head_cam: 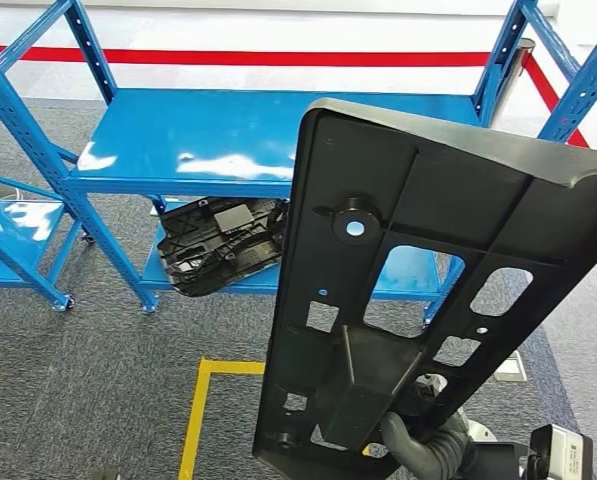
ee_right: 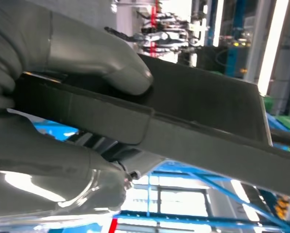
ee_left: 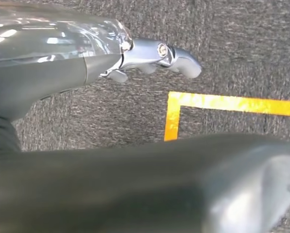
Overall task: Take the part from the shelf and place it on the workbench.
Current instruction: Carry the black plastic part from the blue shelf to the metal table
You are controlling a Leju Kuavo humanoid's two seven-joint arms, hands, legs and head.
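A large black plastic panel part [head_cam: 423,280] with ribs and cut-outs stands nearly upright in front of me, lifted clear of the blue shelf [head_cam: 227,140]. My right hand [head_cam: 423,445] grips its lower edge from below. Up close, the right hand [ee_right: 59,97] clamps the panel's edge [ee_right: 195,126] between its thumb and its fingers. A second black part [head_cam: 223,243] lies on the shelf's lower level. My left hand [ee_left: 110,92] hangs above the carpet with its fingers stretched out and nothing in it.
The blue shelf's top board is bare and glossy. Another blue rack [head_cam: 16,230] stands at the left. Yellow floor tape [head_cam: 197,410] marks a corner on the grey carpet [head_cam: 91,380]. A red stripe [head_cam: 242,57] runs along the far floor.
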